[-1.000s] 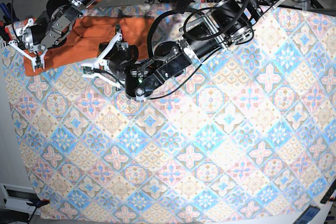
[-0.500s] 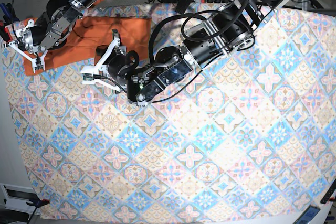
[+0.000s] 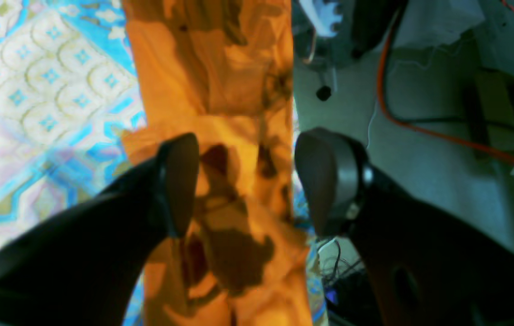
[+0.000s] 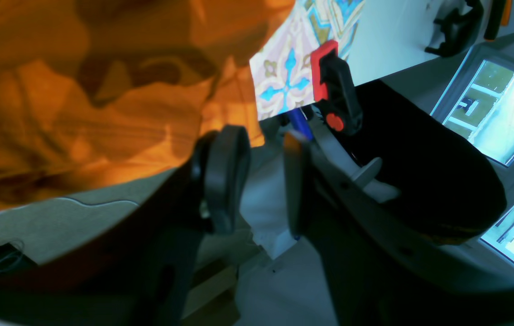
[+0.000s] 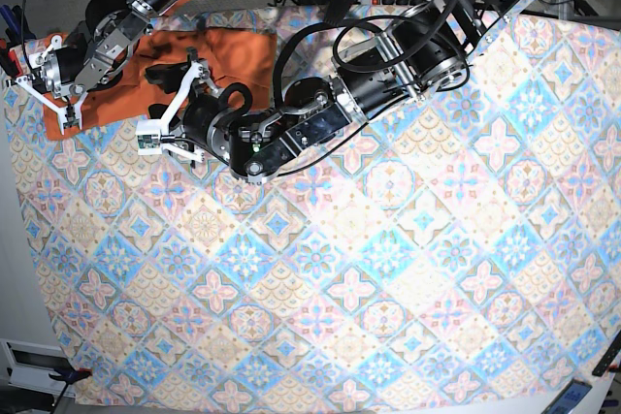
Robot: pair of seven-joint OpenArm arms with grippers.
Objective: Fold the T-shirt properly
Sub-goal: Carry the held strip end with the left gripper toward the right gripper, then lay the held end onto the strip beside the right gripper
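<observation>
The orange T-shirt (image 5: 233,55) lies as a long folded band along the far left edge of the table. In the left wrist view the T-shirt (image 3: 220,90) runs under my left gripper (image 3: 252,181), whose jaws stand wide apart above the cloth and hold nothing. The base view shows the left gripper (image 5: 155,104) over the middle of the band. My right gripper (image 5: 49,84) hovers at the band's left end. In the right wrist view the right gripper (image 4: 261,179) shows a narrow empty gap, with the T-shirt (image 4: 80,113) just beyond its left finger.
The blue-and-pink patterned tablecloth (image 5: 388,269) covers the whole table. A red-and-black clamp (image 4: 333,90) pins its corner beside my right gripper. Past the far table edge hang cables (image 3: 420,122) and equipment. Both arms crowd the top left of the table.
My left gripper has opened wide, let go of the cloth and shifted a little toward my right gripper along the shirt. The right arm has stayed put.
</observation>
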